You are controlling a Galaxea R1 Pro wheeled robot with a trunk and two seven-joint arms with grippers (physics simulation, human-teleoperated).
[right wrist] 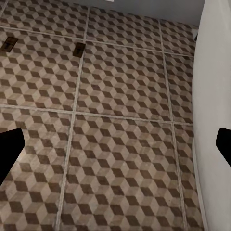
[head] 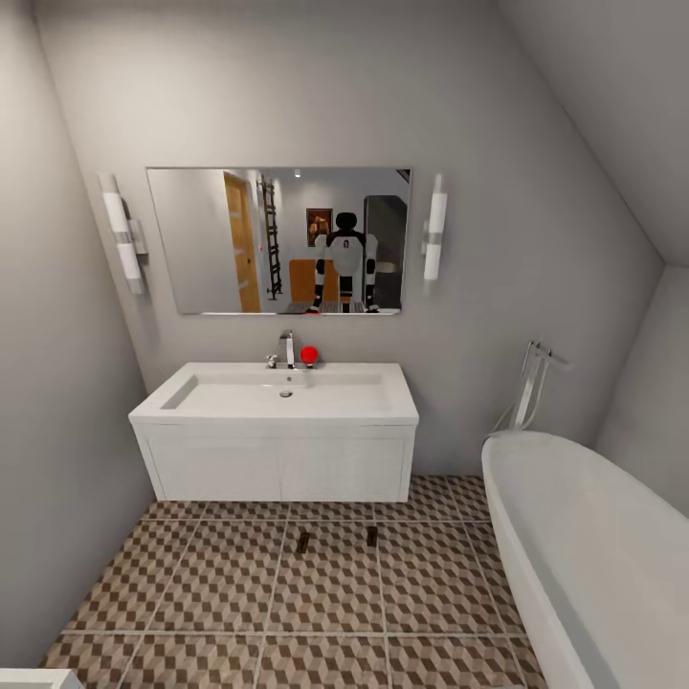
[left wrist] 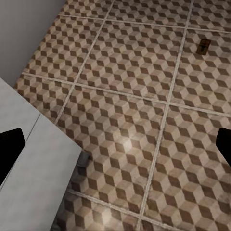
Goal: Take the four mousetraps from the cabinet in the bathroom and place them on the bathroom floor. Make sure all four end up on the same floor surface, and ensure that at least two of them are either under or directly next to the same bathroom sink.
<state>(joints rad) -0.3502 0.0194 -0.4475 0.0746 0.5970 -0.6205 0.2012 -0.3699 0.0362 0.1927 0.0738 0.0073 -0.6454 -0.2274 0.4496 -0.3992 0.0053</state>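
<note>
Two mousetraps (head: 303, 543) (head: 372, 537) lie flat on the cube-patterned bathroom floor (head: 230, 584), just in front of the white bathroom sink (head: 277, 392) and its wall-hung vanity. The right wrist view has both of these mousetraps (right wrist: 8, 45) (right wrist: 79, 48) far ahead on the tiles. One mousetrap (left wrist: 204, 46) lies in the left wrist view. My left gripper (left wrist: 115, 149) and right gripper (right wrist: 115, 149) hang open above bare tiles, with nothing between their dark fingertips (left wrist: 9, 144) (right wrist: 9, 149). The mirror (head: 277, 239) reflects the robot and something low and orange-brown behind it.
A white oval bathtub (head: 593, 545) takes up the right side and edges the right wrist view (right wrist: 214, 96). A white flat-topped object (left wrist: 33, 163) sits below my left gripper, its corner at the head view's bottom left (head: 29, 679). A red ball (head: 308, 355) rests by the tap.
</note>
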